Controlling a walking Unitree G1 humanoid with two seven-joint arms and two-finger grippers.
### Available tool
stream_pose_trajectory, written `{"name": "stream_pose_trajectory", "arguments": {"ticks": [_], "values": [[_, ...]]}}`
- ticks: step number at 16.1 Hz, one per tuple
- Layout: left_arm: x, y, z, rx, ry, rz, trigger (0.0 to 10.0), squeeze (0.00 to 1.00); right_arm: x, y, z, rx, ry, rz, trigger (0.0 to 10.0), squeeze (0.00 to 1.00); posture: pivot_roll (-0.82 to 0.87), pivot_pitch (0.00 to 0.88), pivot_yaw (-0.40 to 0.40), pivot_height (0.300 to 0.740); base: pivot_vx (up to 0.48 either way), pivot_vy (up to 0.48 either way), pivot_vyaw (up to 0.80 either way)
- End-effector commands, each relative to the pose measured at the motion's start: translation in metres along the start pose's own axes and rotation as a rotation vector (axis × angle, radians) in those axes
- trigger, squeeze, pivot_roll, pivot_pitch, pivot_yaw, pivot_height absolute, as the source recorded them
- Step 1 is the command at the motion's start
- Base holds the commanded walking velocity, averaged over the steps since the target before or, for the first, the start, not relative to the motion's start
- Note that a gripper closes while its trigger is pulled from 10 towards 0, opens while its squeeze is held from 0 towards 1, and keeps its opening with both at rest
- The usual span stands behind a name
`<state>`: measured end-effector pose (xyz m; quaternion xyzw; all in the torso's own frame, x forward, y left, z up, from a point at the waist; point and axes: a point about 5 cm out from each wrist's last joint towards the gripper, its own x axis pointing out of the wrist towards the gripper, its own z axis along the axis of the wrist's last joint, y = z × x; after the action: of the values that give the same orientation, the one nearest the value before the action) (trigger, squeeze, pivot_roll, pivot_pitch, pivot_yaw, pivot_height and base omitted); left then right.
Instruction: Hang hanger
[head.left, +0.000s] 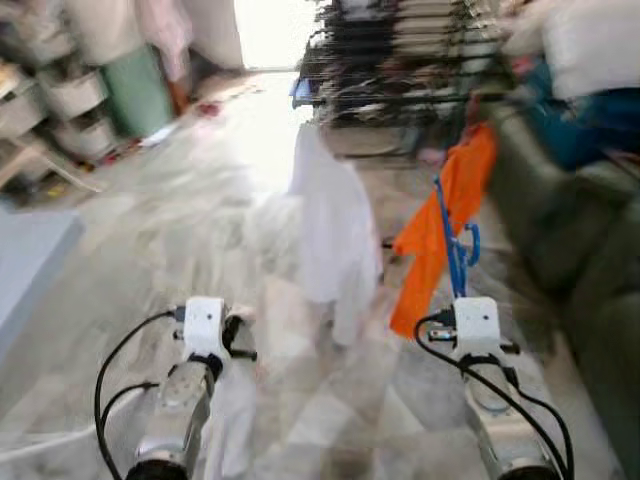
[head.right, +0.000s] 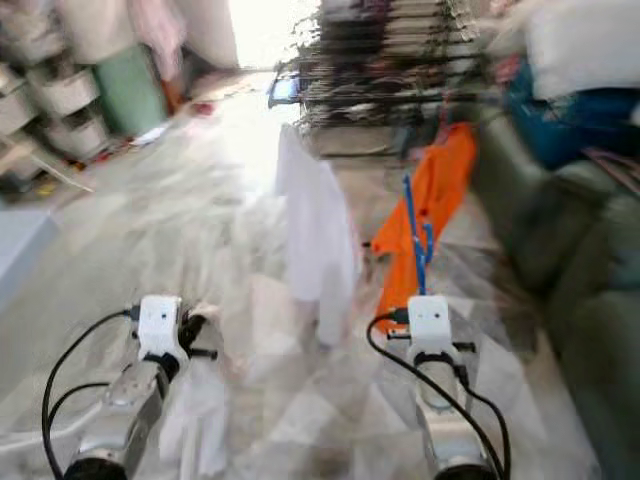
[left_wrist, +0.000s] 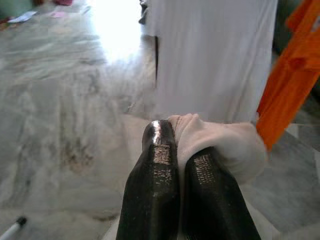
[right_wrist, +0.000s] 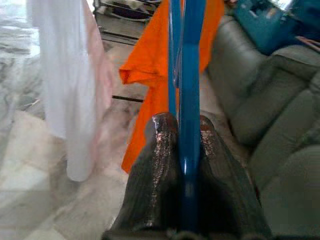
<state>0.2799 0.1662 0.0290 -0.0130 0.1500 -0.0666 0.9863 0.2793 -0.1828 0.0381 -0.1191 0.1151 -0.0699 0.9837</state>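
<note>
Two garments hang ahead of the robot over a marble floor (head.left: 150, 230): one white garment (head.left: 335, 225) and one orange garment (head.left: 445, 215) just beside it. One blue hanger (right_wrist: 187, 100) stands upright in the right gripper (right_wrist: 182, 130), whose two black fingers (right_wrist: 160, 165) are pressed against the hanger's shaft from either side; in the head views the hanger (head.left: 455, 245) rises in front of the orange garment, its curled end near the cloth. The left gripper (left_wrist: 181, 145) has its fingers (left_wrist: 155, 170) squeezed together on one bunch of pale cloth (left_wrist: 220, 142), which droops below the arm toward the floor. One grey-green sofa (head.left: 580, 260) runs along the robot's right, with a dark rack (head.left: 400, 55) at the far end. A white tube with a black tip lies on the floor. The head views are blurred, and no lettering can be read.
</note>
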Motion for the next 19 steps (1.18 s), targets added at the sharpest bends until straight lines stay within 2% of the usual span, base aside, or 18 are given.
{"name": "stream_pose_trajectory", "arguments": {"ticks": [1, 6, 13, 19], "values": [[-0.002, 0.009, 0.004, 0.022, -0.007, 0.013, 10.0, 0.0, 0.0, 0.009, 0.006, 0.017, -0.023, 0.017, 10.0, 0.0, -0.14, 0.0, 0.074, 0.74, 0.0, 0.48, -0.57], [-0.002, 0.007, 0.002, 0.029, 0.011, -0.012, 10.0, 0.0, -0.004, 0.009, 0.0, 0.017, -0.01, 0.01, 10.0, 0.0, -0.14, 0.0, 0.083, 0.74, 0.0, 0.448, -0.45], [-0.008, -0.006, -0.01, 0.019, 0.043, -0.048, 10.0, 0.0, -0.006, 0.013, -0.005, 0.007, 0.008, 0.055, 10.0, 0.0, -0.14, 0.0, 0.08, 0.74, 0.0, 0.0, 0.0], [-0.009, -0.006, -0.01, 0.005, 0.031, -0.043, 10.0, 0.0, -0.007, 0.019, -0.004, -0.008, 0.009, 0.098, 10.0, 0.0, -0.14, 0.0, 0.065, 0.74, 0.0, 0.0, 0.0]]}}
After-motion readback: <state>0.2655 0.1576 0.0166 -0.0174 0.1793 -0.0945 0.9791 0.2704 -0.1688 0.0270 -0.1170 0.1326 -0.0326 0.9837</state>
